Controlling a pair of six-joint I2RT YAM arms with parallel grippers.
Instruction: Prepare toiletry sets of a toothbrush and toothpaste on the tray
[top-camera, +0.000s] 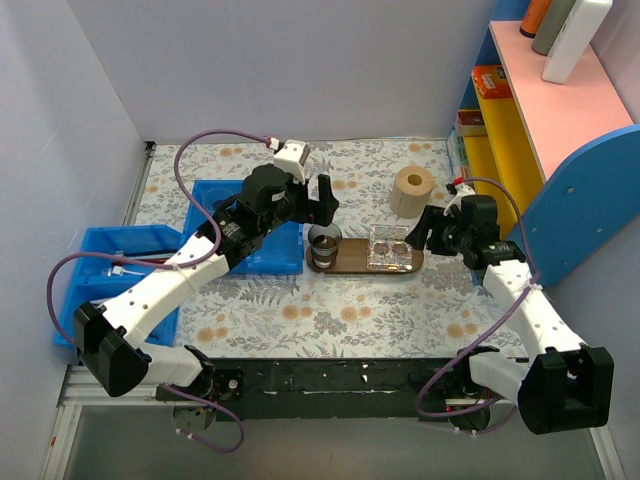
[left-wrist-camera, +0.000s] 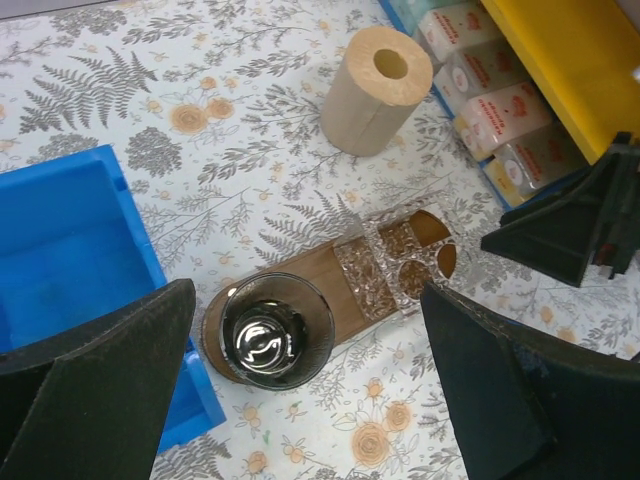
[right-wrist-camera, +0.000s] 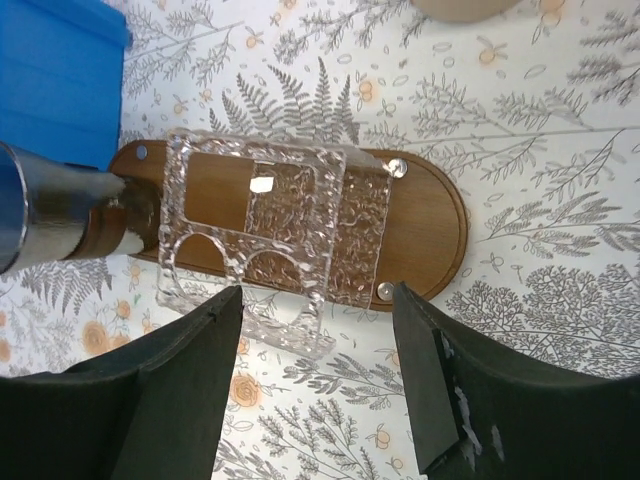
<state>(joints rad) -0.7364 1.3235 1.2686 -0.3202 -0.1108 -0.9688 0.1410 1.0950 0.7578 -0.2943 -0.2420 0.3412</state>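
The dark brown wooden tray (top-camera: 350, 264) lies mid-table; it also shows in the left wrist view (left-wrist-camera: 330, 275) and the right wrist view (right-wrist-camera: 420, 225). On its left end stands a dark glass cup (top-camera: 324, 243), empty in the left wrist view (left-wrist-camera: 277, 329). A clear textured holder (top-camera: 391, 248) sits on its right half (right-wrist-camera: 260, 235). My left gripper (top-camera: 322, 199) hovers open and empty above the cup. My right gripper (top-camera: 427, 229) is open and empty just right of the tray. A toothbrush lies in the far-left blue bin.
Two blue bins (top-camera: 240, 240) (top-camera: 110, 270) stand at the left. A tan paper roll (top-camera: 411, 191) stands behind the tray. A yellow and blue shelf (top-camera: 520, 130) with small boxes (left-wrist-camera: 490, 105) lines the right side.
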